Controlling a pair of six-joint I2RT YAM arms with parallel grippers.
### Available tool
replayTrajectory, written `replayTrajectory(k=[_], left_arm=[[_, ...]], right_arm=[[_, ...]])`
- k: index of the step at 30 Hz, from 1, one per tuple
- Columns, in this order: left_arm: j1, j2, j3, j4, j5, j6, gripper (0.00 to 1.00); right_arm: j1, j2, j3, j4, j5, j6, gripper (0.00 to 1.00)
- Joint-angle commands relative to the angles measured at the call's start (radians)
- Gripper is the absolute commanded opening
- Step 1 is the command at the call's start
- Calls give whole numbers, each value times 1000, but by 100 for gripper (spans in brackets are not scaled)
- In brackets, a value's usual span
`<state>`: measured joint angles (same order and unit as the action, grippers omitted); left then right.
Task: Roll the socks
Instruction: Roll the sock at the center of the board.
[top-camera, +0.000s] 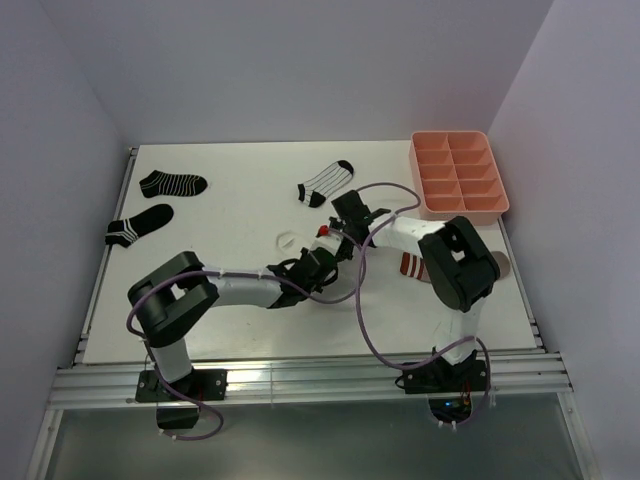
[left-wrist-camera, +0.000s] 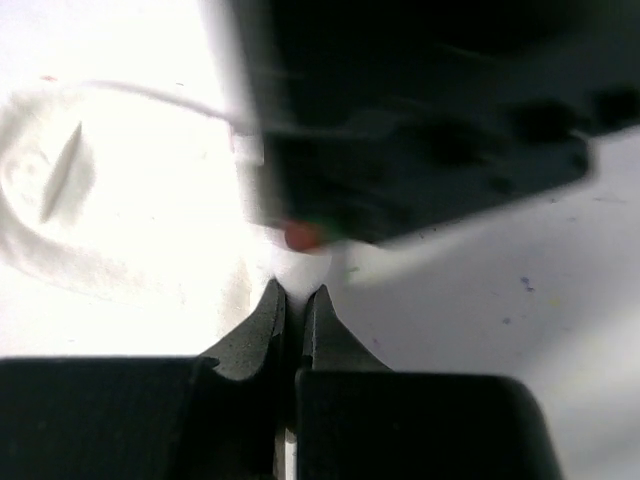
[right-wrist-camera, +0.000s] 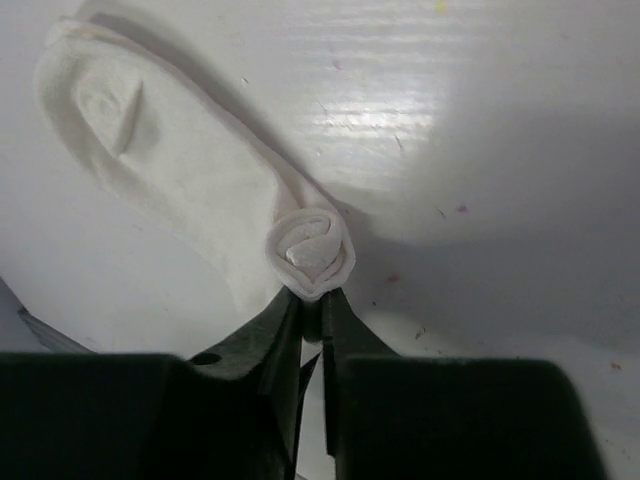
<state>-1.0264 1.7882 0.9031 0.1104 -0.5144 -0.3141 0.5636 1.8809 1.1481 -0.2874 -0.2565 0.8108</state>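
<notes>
A plain white sock (top-camera: 288, 241) lies mid-table, flat at one end (right-wrist-camera: 140, 150) and wound into a small roll (right-wrist-camera: 312, 250) at the other. My right gripper (right-wrist-camera: 312, 300) pinches the roll's lower edge, its jaws a narrow slit apart. My left gripper (left-wrist-camera: 297, 292) is shut on a fold of the same white sock (left-wrist-camera: 100, 200), close under the right gripper's dark body (left-wrist-camera: 420, 120). In the top view the two grippers meet, left (top-camera: 322, 262) and right (top-camera: 337, 234). Two black striped socks (top-camera: 172, 183) (top-camera: 138, 225), a white striped black-toed sock (top-camera: 325, 182) and a red-brown and white striped sock (top-camera: 413, 265) lie apart.
A pink compartment tray (top-camera: 497, 207) stands at the back right corner. The red-brown and white striped sock lies partly under the right arm (top-camera: 455, 265). Purple cables (top-camera: 358, 300) loop over the table between the arms. Walls close the table on three sides.
</notes>
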Motion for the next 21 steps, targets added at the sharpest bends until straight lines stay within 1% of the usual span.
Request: replayTrajectory(k=[1, 3, 4, 6, 7, 10, 11, 13, 14, 17, 21], left_arm=[[77, -49, -21, -83, 310, -140, 1], [127, -72, -36, -89, 396, -175, 1], [146, -76, -38, -95, 463, -190, 1], [193, -82, -41, -107, 534, -223, 1], [210, -78, -33, -107, 601, -242, 1], [270, -66, -18, -140, 694, -272, 1], [297, -59, -13, -140, 758, -279, 1], [327, -43, 0, -155, 812, -295, 1], [356, -24, 13, -158, 862, -310, 1], [397, 3, 37, -182, 907, -321, 1], [425, 46, 79, -228, 959, -313, 1]], right_arm=[[-33, -122, -88, 129, -15, 53, 21], [-56, -166, -142, 207, -15, 68, 29], [-74, -208, -157, 229, -4, 70, 36], [-85, -247, -204, 284, 3, 70, 40], [-91, -281, -221, 325, 14, 70, 43], [-102, -334, -290, 390, 32, 79, 48], [-103, -344, -332, 410, 33, 83, 49], [-106, -358, -366, 438, 33, 96, 52], [-105, -358, -390, 461, 31, 102, 52], [-99, -358, -450, 523, 33, 132, 54], [-70, -326, -498, 599, 46, 180, 56]])
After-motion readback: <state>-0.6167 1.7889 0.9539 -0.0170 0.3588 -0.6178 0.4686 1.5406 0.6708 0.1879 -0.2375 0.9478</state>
